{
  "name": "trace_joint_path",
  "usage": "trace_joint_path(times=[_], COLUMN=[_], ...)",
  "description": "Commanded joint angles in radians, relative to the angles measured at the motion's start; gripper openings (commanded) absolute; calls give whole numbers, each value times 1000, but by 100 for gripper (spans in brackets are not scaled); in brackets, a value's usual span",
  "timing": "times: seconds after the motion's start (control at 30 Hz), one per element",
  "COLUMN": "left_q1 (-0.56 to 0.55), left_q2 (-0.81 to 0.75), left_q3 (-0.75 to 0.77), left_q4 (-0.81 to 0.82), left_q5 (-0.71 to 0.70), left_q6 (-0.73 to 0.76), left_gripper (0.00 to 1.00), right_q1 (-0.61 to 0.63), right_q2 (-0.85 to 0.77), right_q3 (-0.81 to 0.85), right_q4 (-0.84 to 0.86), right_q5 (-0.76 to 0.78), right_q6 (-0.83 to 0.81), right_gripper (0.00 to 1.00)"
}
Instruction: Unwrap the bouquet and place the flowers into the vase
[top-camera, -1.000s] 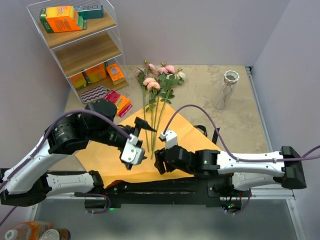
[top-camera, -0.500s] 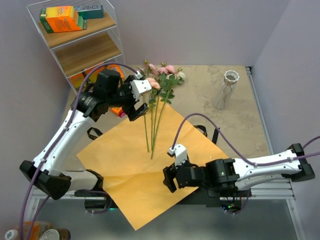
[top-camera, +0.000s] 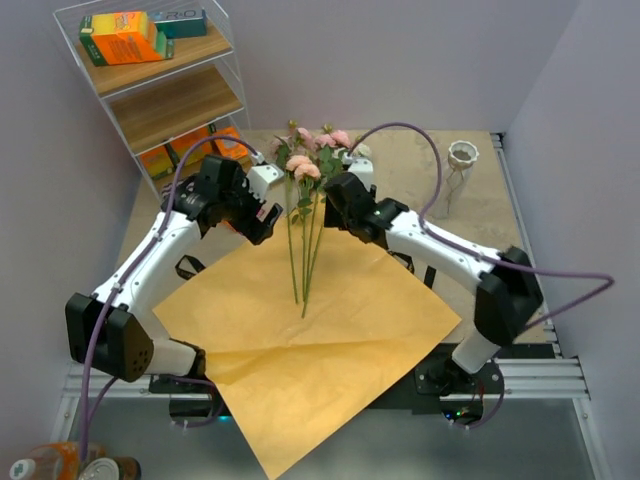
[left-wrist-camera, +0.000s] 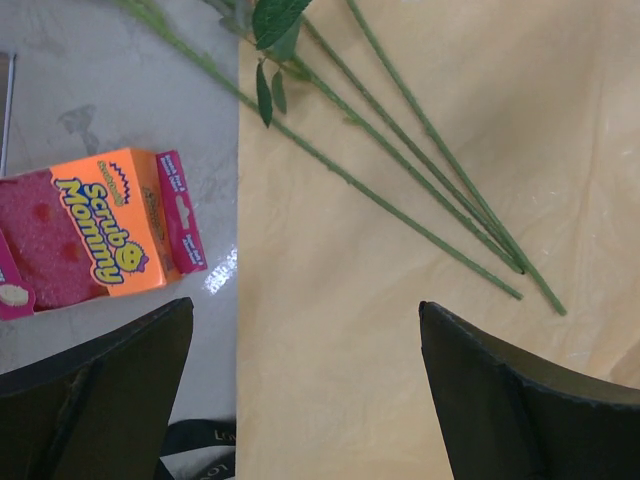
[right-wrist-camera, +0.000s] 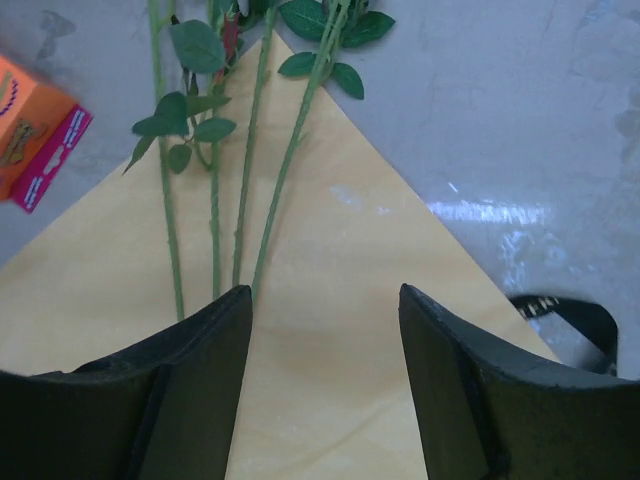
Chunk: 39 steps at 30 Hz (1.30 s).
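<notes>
Top: orange paper (top-camera: 330, 330) spread flat on the table (top-camera: 400, 170). Flowers (top-camera: 305, 165) lie loose, stems on the paper, blooms past its far corner. Vase (top-camera: 455, 175) upright at far right, well apart from them. Left gripper (top-camera: 258, 220) just left of the stems, right gripper (top-camera: 340, 200) just right.

Left wrist: left gripper (left-wrist-camera: 305, 305) over paper, jaws wide apart, nothing between. Stems (left-wrist-camera: 400, 190) cross ahead; sponge box (left-wrist-camera: 110, 235) on the table at left.

Right wrist: right gripper (right-wrist-camera: 325, 290) jaws apart, nothing held, stems (right-wrist-camera: 265, 170) just beyond the left finger.
</notes>
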Motion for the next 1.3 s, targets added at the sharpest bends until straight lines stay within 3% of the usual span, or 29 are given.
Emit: trace_joint_path(times=[0.0, 0.23, 0.47, 0.97, 1.07, 1.13, 1.17, 1.27], left_q1=[61, 144, 150, 150, 150, 150, 150, 150], left_q2=[-68, -12, -50, -71, -87, -94, -101, -104], left_q3=[-71, -88, -132, -123, -131, -132, -132, -126], left_q4=[147, 164, 176, 110, 104, 101, 102, 95], left_q5=[-14, -11, -24, 2, -3, -5, 9, 29], left_q6=[-48, -81, -63, -29, -18, -8, -3, 15], left_gripper=[99, 99, 99, 99, 99, 99, 99, 99], right_q1=[-74, -160, -167, -169, -172, -175, -177, -178], right_q2=[163, 466, 626, 714, 737, 760, 770, 800], right_q3=[140, 393, 507, 510, 531, 550, 562, 582], right_q4=[115, 133, 121, 124, 117, 109, 106, 77], right_q5=[-109, -158, -151, -111, -103, -101, -98, -83], right_q6=[-96, -116, -125, -119, -121, -116, -115, -107], right_gripper=[63, 60, 57, 52, 47, 39, 30, 21])
